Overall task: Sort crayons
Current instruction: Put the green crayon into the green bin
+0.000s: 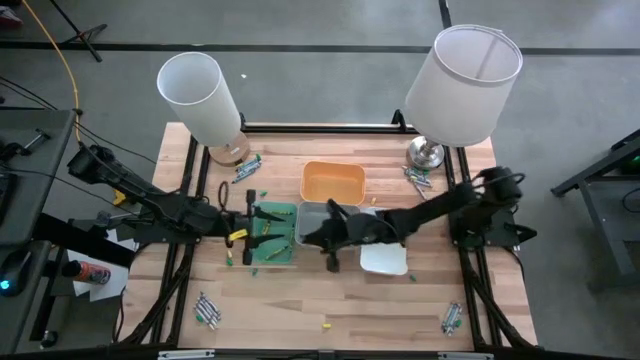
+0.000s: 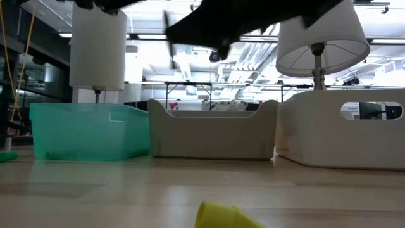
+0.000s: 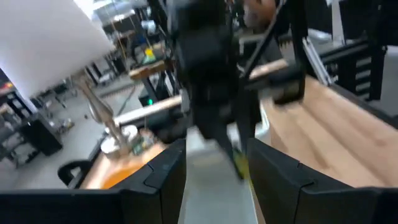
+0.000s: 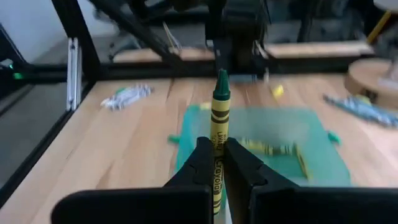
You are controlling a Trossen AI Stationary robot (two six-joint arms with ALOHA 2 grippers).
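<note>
My right gripper point(image 1: 330, 238) hovers over the grey tray point(image 1: 312, 222) and is shut on a green crayon with a yellow-green wrapper point(image 4: 219, 124). My left gripper point(image 1: 248, 225) is open and empty over the left part of the green tray point(image 1: 272, 236), its fingers point(image 3: 168, 177) pointing toward the right gripper. Several crayons point(image 4: 273, 148) lie in the green tray. An orange tray point(image 1: 333, 183) stands behind the grey one, and a white tray point(image 1: 385, 260) stands to its right. My right gripper pinches the crayon's wrapped shaft point(image 4: 217, 155) between its two fingers point(image 4: 198, 160). The crayon lies along the fingers, its green tip point(image 4: 221, 81) sticking out past them toward the table's left side. It is lifted clear of the trays.
Two lamps point(image 1: 200, 95) point(image 1: 462, 85) stand at the far corners. Bunches of markers lie by each lamp base point(image 1: 247, 167) point(image 1: 418, 178) and near the front corners point(image 1: 208, 310) point(image 1: 452, 318). A loose yellow crayon point(image 1: 325, 325) lies near the front edge.
</note>
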